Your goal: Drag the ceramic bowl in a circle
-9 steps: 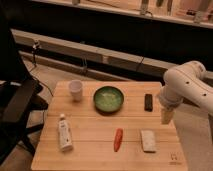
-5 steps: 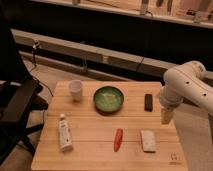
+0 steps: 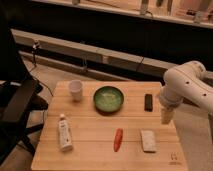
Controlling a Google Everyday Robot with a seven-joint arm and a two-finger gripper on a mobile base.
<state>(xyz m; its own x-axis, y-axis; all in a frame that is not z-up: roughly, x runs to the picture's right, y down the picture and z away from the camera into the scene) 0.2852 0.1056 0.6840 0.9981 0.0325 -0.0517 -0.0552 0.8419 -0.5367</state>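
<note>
The ceramic bowl (image 3: 108,99) is round and green with a dark rim and paler inside. It sits on the wooden table (image 3: 95,135), at the back middle. A small white cup (image 3: 75,90) stands to its left. The gripper (image 3: 166,117) hangs from the white arm (image 3: 187,85) over the table's right edge, well to the right of the bowl and apart from it.
A black rectangular object (image 3: 148,102) lies right of the bowl. A red pepper-like item (image 3: 118,139), a pale sponge-like block (image 3: 147,140) and a white tube (image 3: 64,133) lie on the front half. A dark chair (image 3: 17,107) stands left of the table.
</note>
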